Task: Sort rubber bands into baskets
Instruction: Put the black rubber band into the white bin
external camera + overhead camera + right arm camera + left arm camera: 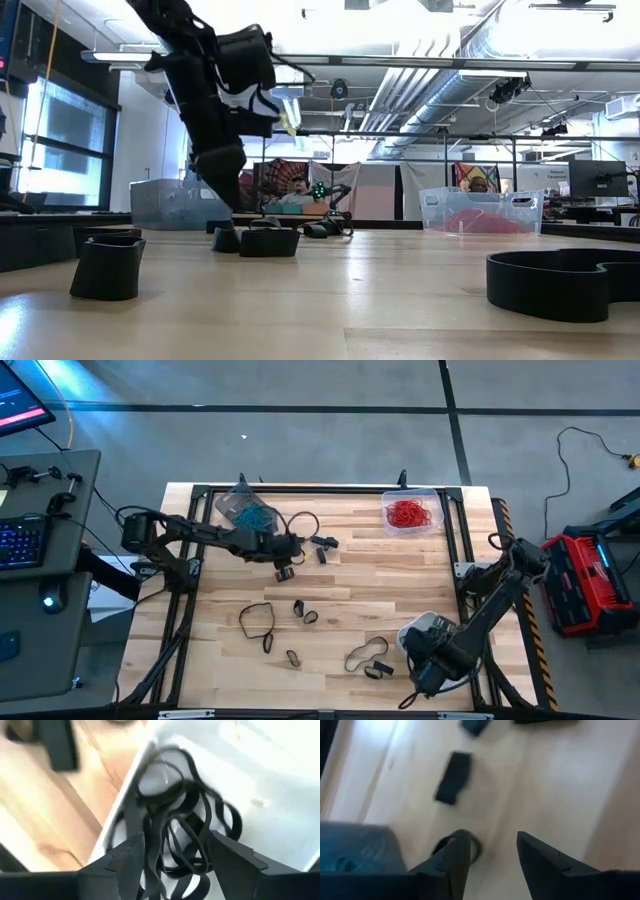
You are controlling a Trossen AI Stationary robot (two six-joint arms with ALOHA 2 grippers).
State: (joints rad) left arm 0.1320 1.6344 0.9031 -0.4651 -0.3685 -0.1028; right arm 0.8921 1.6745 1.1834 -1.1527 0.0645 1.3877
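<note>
Over the whitish basket (260, 780) at the near right corner of the table, I am hanging my right gripper (175, 855) with its fingers spread apart and gripping nothing; below them a tangle of black rubber bands (180, 825) is lying loose inside the tub, thin flat loops folding over one another. Across the table, toward the far left, I am holding my left gripper (283, 572) low above the wood with its fingers parted as well, empty, one small dark band (470, 847) lying just beside a fingertip. By my judgement the sorting is running well past halfway: the red bands (408, 513) are sitting heaped in the clear basket (434, 496) at the far right, the teal-blue ones (252, 517) are filling the grey-tinted basket (226, 506) at the far left, and a good share of the black ones is already binned. Remaining are only dark bands scattered on the bare planks, several small stiff-looking loops near the middle (304, 611), two large floppy rings (257, 618) and a crumpled pair (367, 657) near the front. The table (400, 580) is pale, smooth, striped timber.
</note>
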